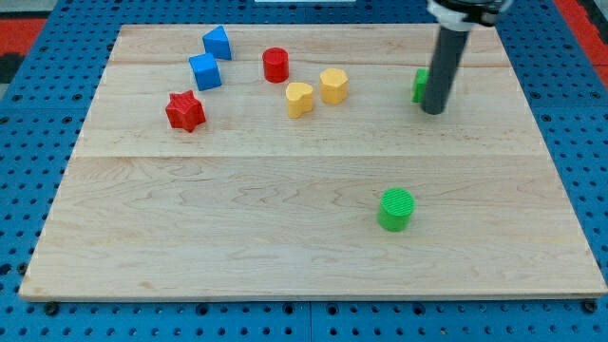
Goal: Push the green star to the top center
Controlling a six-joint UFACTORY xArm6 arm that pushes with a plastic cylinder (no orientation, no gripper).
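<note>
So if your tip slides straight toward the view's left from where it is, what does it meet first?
My tip sits right beside the green block, mostly hidden behind the rod and probably the star, so it would likely meet that first. Depth is unclear; beyond it lies the yellow block.

The arm ends in a straight, dark grey cylindrical rod (442, 68), smooth and matte, topped by a black collar with a white rim.

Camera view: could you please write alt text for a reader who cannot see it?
My tip rests at the view's upper right of a wooden board, partly hiding a green block. Two blue blocks, a red cylinder, a red star and two yellow blocks sit upper left; a green cylinder stands lower right.
</note>
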